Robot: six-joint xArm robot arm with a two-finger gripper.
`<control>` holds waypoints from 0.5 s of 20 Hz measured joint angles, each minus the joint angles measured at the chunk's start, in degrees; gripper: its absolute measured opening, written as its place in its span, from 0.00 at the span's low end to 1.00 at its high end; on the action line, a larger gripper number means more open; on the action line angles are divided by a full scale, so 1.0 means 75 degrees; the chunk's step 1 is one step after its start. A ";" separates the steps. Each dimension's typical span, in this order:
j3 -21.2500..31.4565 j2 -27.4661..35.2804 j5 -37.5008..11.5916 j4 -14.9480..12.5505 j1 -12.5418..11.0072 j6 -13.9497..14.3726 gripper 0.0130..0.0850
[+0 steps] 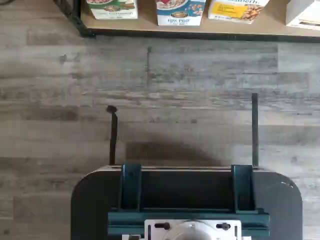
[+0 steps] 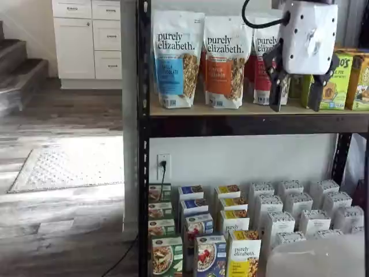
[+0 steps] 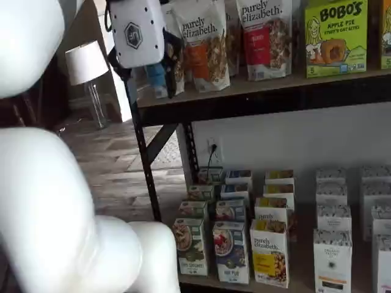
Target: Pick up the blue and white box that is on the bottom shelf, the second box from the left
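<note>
The black metal-framed rack holds two stocked tiers. On the bottom shelf [image 3: 287,282], small upright cartons stand in rows running front to back. The blue and white box [image 3: 231,252] stands at the front of its row, at about 6 o'clock in a shelf view, with a green-and-white carton [image 3: 190,246] just beside it at its 9 o'clock and a yellow-and-white carton [image 3: 269,253] just beside it at its 3 o'clock. Its upper part is blue, its lower part white, and its face carries a picture of a bowl with red berries. The same box shows in both shelf views [image 2: 210,256] and in the wrist view [image 1: 180,12], where only its lower part is seen, standing on the pale board of the shelf. Further at 3 o'clock stand rows of white cartons [image 3: 333,261] with speckled tops.

The upper, wood-edged tier carries tall, soft granola bags [image 2: 177,57] with rounded tops, and a flat green-and-yellow box [image 3: 335,36] with a cartoon figure on it.

The gripper [image 2: 297,98] hangs at about 1 o'clock in a shelf view, in front of the upper tier and well above the blue and white box. Its body is white and smooth; its two black fingers point down with a plain gap between them and nothing held.

The floor [image 1: 150,100] is grey wood-grain plank.
</note>
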 joint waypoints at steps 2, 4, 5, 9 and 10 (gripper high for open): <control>-0.0154 0.0179 0.0282 -0.0142 0.0138 0.0066 1.00; -0.0165 0.0194 0.0314 -0.0146 0.0113 0.0050 1.00; -0.0166 0.0195 0.0316 -0.0146 0.0102 0.0041 1.00; -0.0072 0.0171 0.0233 -0.0179 0.0120 0.0042 1.00; -0.0012 0.0148 0.0176 -0.0213 0.0156 0.0063 1.00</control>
